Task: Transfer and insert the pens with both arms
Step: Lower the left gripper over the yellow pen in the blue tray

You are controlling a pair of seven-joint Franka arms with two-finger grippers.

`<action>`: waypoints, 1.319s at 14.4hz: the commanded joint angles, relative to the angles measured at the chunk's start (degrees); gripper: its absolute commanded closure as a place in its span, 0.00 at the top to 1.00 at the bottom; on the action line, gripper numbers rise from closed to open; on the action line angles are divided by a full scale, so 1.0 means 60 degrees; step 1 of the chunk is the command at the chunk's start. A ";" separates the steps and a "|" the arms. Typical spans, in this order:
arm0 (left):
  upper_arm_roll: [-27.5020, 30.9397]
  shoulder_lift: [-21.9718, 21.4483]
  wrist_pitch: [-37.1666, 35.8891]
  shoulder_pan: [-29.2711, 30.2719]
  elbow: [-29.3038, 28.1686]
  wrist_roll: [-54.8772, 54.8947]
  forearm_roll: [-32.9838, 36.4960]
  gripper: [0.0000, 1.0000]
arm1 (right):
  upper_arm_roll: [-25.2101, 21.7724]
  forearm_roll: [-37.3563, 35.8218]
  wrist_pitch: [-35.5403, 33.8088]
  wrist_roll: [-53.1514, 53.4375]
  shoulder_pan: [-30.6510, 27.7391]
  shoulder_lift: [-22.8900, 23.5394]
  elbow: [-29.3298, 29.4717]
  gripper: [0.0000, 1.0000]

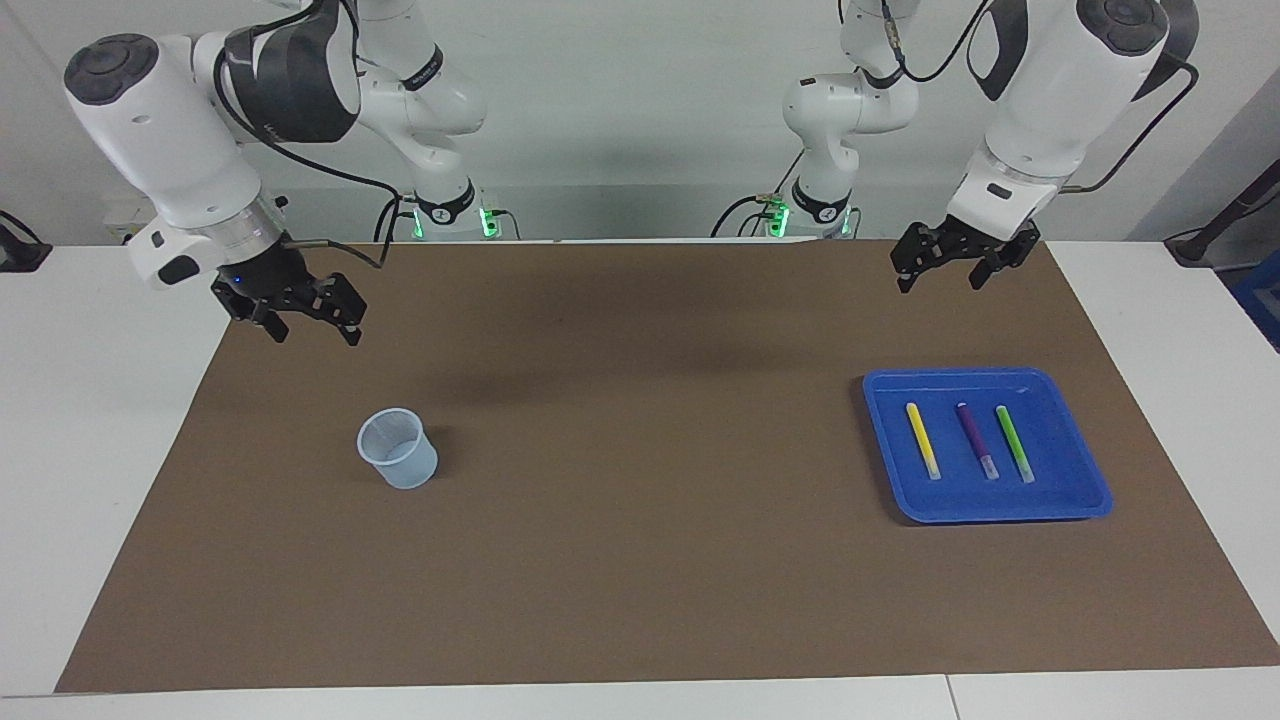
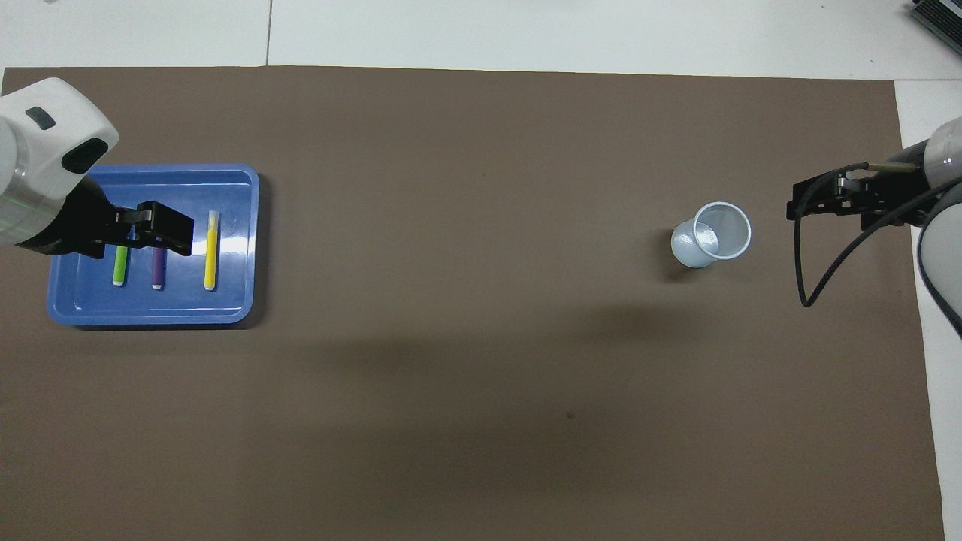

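Lying side by side in a blue tray [image 1: 1085, 495] at the left arm's end of the table are three pens: a yellow pen [image 1: 922, 439], a purple pen [image 1: 975, 440] and a green pen [image 1: 1014, 443], each flat on the tray floor, roughly parallel, a little apart from one another, none touching the rim. Whitish tips point away from the robots. Of the three the yellow one lies nearest the table's middle, the green one nearest the table's end, the purple one between them. Tray sits on a brown mat [image 1: 640, 560] that covers most of the white table [image 1: 90, 400]. Left gripper [image 1: 962, 262] hangs in the air over the tray, though it looks clear of it in the facing view; from overhead it covers part of the green and purple pens, but it is raised well above them and touches nothing. Its fingers are spread apart and empty. Right gripper [image 1: 310, 315] hangs over the mat toward the right arm's end, also raised, fingers parted, holding nothing. A pale translucent cup [image 1: 398, 449] stands upright on the mat, mouth up, about as far from the robots as the right gripper's spot and well apart from the tray. Nothing visible inside the cup.
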 commanded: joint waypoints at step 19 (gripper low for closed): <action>0.0215 -0.0761 0.1836 0.0312 -0.1563 -0.0080 -0.0089 1.00 | 0.0081 -0.0249 -0.0065 -0.0157 -0.0126 -0.0222 -0.0207 1.00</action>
